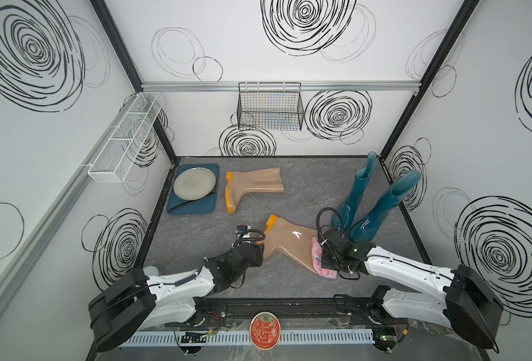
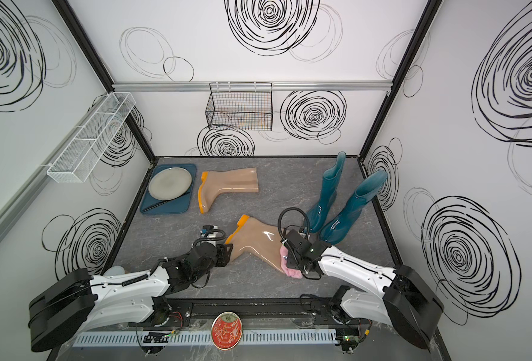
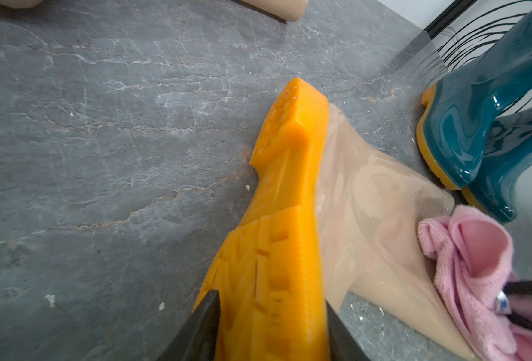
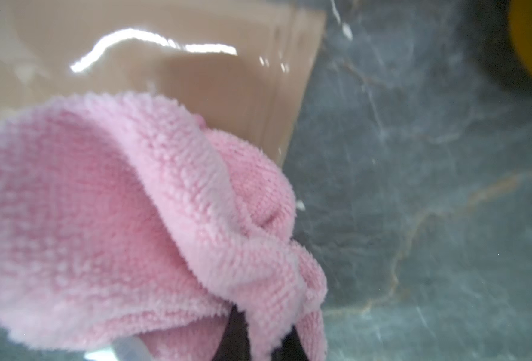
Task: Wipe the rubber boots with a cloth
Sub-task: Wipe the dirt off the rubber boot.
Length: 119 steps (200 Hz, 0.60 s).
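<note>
Boot position first: we see the glossy translucent beige rubber boot point(image 1: 293, 242) lying on its side near the front of the grey marbled tabletop point(image 1: 196, 237). Its orange sole point(image 3: 277, 193) faces left and its shaft runs right, slightly nearward. Our left gripper point(image 3: 271, 297), arm low and outstretched, clamps the sole's forefoot. Our right gripper point(image 4: 260, 318), wrist angled down, pinches the fluffy pink terry cloth point(image 4: 102, 203) at the shaft's mouth.

Pink cloth point(image 1: 324, 270) on lying beige boot point(image 1: 289, 242)
</note>
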Each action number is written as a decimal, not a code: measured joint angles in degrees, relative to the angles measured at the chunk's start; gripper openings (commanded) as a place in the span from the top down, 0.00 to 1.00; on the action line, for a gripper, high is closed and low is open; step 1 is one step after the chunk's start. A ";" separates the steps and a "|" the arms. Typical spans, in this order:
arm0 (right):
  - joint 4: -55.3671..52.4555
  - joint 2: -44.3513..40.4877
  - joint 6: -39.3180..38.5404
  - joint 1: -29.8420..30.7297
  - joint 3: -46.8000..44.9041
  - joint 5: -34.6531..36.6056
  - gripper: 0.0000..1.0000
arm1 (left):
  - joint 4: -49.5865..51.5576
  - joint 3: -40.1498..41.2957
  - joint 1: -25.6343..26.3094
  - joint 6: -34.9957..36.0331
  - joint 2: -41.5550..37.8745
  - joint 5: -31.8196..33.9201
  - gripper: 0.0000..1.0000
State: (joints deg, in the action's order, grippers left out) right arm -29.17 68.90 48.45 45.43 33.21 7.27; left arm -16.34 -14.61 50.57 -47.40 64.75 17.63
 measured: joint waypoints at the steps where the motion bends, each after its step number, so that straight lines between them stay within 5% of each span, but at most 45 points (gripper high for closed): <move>1: 0.39 0.35 -0.15 -0.28 0.39 -0.13 1.00 | 0.00 0.00 0.00 0.00 0.00 0.00 0.51; 49: 10.51 16.46 -9.57 -4.46 18.21 -10.16 1.00 | 4.15 0.02 0.00 0.00 -3.28 -0.07 0.50; 81: 11.65 14.86 -9.70 -11.78 10.14 -8.92 1.00 | 7.89 1.09 0.00 -0.28 -7.54 0.07 0.49; 119: 5.01 6.91 -8.28 -11.74 2.99 -2.95 1.00 | 8.46 0.94 0.00 -0.33 -6.95 -0.07 0.49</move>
State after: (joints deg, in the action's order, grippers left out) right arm -24.16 75.81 40.16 33.69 36.21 4.32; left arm -7.88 -13.67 50.57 -47.72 57.80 17.56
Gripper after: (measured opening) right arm 0.074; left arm 0.510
